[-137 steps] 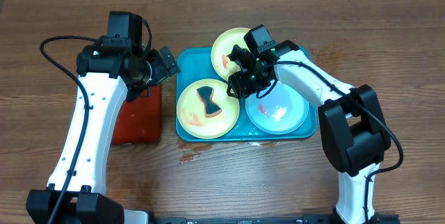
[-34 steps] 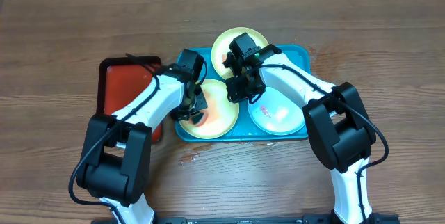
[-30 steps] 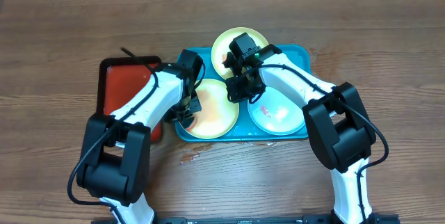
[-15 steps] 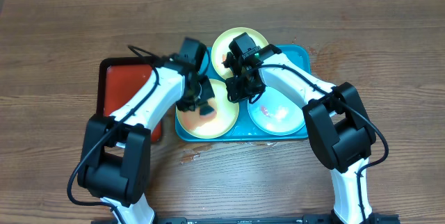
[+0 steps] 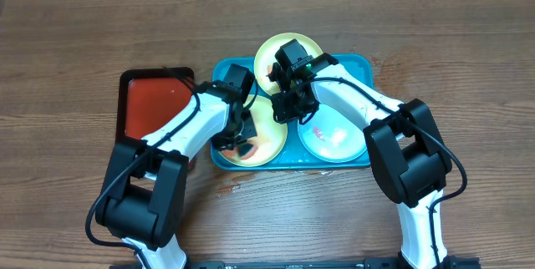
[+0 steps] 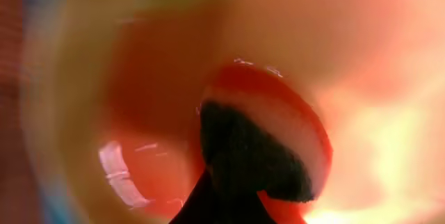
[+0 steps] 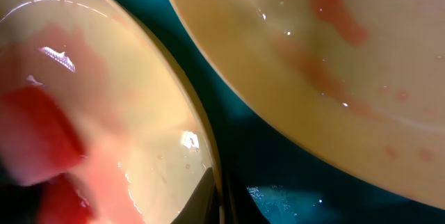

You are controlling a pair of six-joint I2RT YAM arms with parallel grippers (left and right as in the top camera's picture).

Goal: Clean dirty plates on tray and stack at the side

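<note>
The left gripper (image 5: 241,140) clamped a sponge (image 6: 261,147) against the near yellow plate (image 5: 271,139) on the tray (image 5: 358,67), apparently to scrub smears. The right gripper (image 5: 290,109) sat at that plate's rim, probably steadying it; whether it gripped could not be told.

Overhead looks down on the table (image 5: 67,52); both wrist cameras sit close over the front plate (image 5: 269,138).
</note>
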